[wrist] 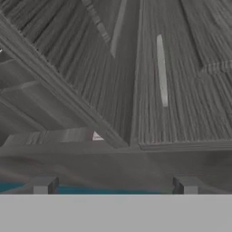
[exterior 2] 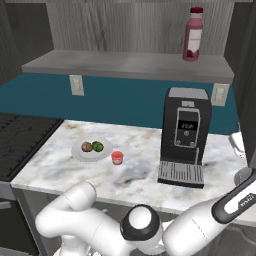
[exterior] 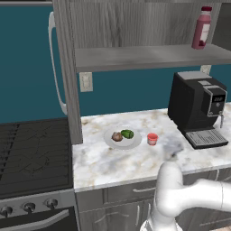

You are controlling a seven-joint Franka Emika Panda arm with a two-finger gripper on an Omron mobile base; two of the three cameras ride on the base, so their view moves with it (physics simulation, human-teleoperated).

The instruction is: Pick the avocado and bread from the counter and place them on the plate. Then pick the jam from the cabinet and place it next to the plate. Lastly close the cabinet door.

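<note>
"Three food items look settled, don't they?"

"I'd say so. The small glossy green avocado (exterior: 127,133) and the round brown bread (exterior: 117,136) lie side by side on the shallow white-grey plate (exterior: 110,143). The squat red jam jar (exterior: 152,139) stands just beside the plate on the marbled stone counter (exterior: 117,164)."

"So what's left?"

"The tall grey wood-grain cabinet door (exterior: 67,67). It stands open, edge-on to the left base camera, with its long axis upright. Its curved white-silver bar handle (exterior: 53,67) is on the far left face."

"Where is it from the jaws?"

"The arm (exterior: 180,194) is folded low in front of the counter, so I judge the door lies up and to the left, well apart. The gripper (wrist: 114,185) has its jaws spread wide with nothing between them. Two dark fingertips show at the bottom of the hand view."

"What is the hand looking at?"

"Grey wood-grain panels with a pale bar (wrist: 161,70). I can't tell which cabinet front that is."
</note>
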